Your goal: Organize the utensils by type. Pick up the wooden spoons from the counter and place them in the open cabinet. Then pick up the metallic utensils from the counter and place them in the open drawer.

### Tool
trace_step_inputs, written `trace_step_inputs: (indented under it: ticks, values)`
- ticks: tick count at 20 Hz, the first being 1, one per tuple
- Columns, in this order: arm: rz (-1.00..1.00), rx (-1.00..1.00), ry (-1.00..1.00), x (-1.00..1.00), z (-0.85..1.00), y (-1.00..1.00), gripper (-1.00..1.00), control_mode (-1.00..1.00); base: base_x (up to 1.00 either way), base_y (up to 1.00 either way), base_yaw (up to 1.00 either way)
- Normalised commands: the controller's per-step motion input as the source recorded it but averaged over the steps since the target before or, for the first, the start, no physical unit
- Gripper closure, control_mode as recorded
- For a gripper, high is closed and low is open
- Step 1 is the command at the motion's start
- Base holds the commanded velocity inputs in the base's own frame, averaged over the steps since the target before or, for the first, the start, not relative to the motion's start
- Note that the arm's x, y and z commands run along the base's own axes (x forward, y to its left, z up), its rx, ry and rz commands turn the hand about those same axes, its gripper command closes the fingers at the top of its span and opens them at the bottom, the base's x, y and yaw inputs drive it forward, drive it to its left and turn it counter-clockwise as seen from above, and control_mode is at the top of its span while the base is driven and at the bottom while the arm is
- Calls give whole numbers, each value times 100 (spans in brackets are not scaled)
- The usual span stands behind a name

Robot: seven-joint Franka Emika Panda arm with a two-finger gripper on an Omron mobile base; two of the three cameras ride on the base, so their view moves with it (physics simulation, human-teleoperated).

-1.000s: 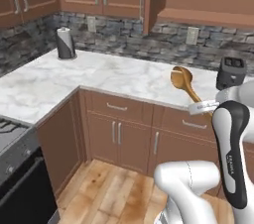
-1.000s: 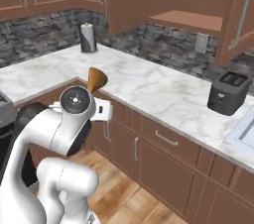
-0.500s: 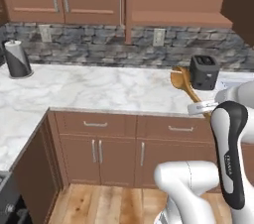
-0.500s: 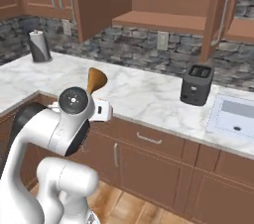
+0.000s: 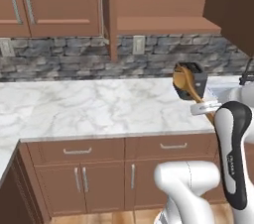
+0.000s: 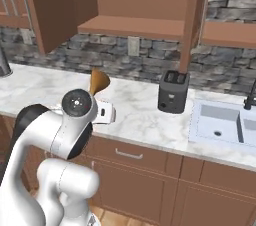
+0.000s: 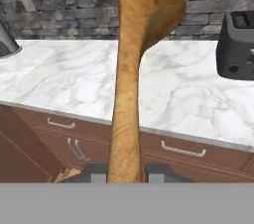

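My gripper [image 7: 126,174] is shut on the handle of the large wooden spoon [image 7: 133,69], which stands upright with its broad bowl on top. The left base view has the spoon [image 5: 185,83] in front of the toaster, slanting down to the gripper [image 5: 206,109]. From the right, the spoon's bowl [image 6: 98,81] rises over the gripper [image 6: 103,113]. The white marble counter [image 5: 99,104] lies below it. The open cabinet [image 6: 135,26] hangs above the counter, its door [image 6: 47,5] swung out to the left and its inner shelf [image 5: 166,24] bare.
A black toaster [image 6: 172,92] stands on the counter [image 6: 135,117] under the cabinet. A sink [image 6: 222,122] with a dark faucet [image 6: 248,100] lies to its right. A paper towel holder [image 7: 5,44] is at the far left. Closed cupboard fronts [image 5: 79,178] run below.
Both base views have slid along the counter as the base drove: the open cabinet, toaster and sink have shifted toward the centre. The spoon stays in my gripper.
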Motion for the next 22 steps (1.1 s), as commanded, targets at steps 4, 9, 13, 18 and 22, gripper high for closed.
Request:
trace_step_inputs:
  ticks: [4, 9, 13, 18, 22]
  values:
    - [0, 0, 0, 0, 0, 0, 100, 100, 72, 38, -5]
    - [0, 0, 0, 0, 0, 0, 100, 100, 66, 33, -2]
    - [0, 0, 0, 0, 0, 0, 100, 100, 57, 25, -2]
    - [-3, -13, 6, 34, 15, 10, 100, -100, 0, 0, 0]
    - [-14, -10, 0, 2, 50, -4, 100, -100, 0, 0, 0]
